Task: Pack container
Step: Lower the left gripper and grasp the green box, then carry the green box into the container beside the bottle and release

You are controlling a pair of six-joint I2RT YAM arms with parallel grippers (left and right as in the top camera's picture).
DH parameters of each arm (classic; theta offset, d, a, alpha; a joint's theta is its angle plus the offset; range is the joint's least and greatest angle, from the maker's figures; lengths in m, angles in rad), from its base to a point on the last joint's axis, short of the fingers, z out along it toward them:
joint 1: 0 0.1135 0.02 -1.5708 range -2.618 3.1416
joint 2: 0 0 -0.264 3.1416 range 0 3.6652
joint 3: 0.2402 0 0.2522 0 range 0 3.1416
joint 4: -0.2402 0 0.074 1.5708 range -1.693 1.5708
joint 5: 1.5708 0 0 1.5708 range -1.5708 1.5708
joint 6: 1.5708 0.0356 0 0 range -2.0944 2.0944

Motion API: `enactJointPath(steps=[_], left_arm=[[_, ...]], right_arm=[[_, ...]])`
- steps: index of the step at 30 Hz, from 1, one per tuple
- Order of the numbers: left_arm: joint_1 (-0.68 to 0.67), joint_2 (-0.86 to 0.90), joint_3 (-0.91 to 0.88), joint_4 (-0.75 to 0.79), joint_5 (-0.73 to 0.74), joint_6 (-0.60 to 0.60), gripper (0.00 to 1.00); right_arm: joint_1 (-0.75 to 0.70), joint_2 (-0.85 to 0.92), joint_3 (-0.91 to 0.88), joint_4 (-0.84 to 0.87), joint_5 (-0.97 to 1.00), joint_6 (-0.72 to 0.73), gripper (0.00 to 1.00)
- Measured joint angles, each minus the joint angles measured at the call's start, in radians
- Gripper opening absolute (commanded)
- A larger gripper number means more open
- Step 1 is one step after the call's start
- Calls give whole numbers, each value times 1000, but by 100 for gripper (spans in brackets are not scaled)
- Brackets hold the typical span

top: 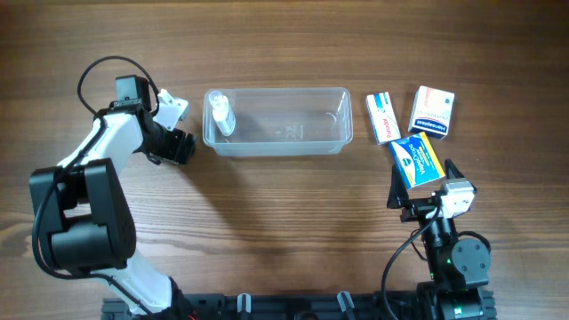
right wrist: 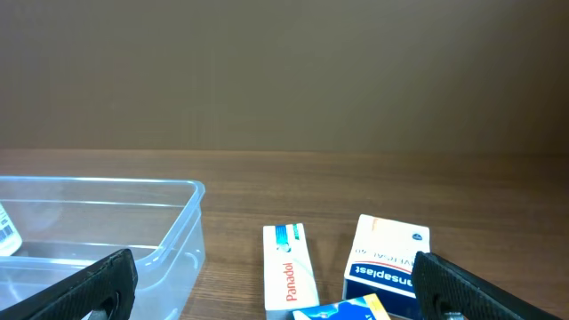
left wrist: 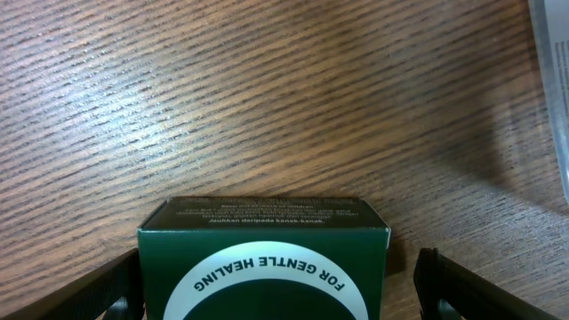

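Clear rectangular plastic tub sits far-centre on the wooden table, with a small white bottle in its left end. Left gripper is just off the tub's left end, jaws apart around a dark green carton, with a gap on the right finger's side. Right gripper also stands wide apart, at a blue-yellow box, with a white-red Panadol box and a white-blue box beyond it, right of the tub.
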Motion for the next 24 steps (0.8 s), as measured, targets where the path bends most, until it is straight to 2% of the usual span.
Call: enactJointPath(steps=[7, 24], left_arm=[[0, 2, 0, 8, 0, 1, 79], [0, 4, 0, 8, 0, 0, 66]], right_arm=[[0, 0, 0, 0, 0, 0, 100], [0, 0, 0, 0, 0, 0, 100]])
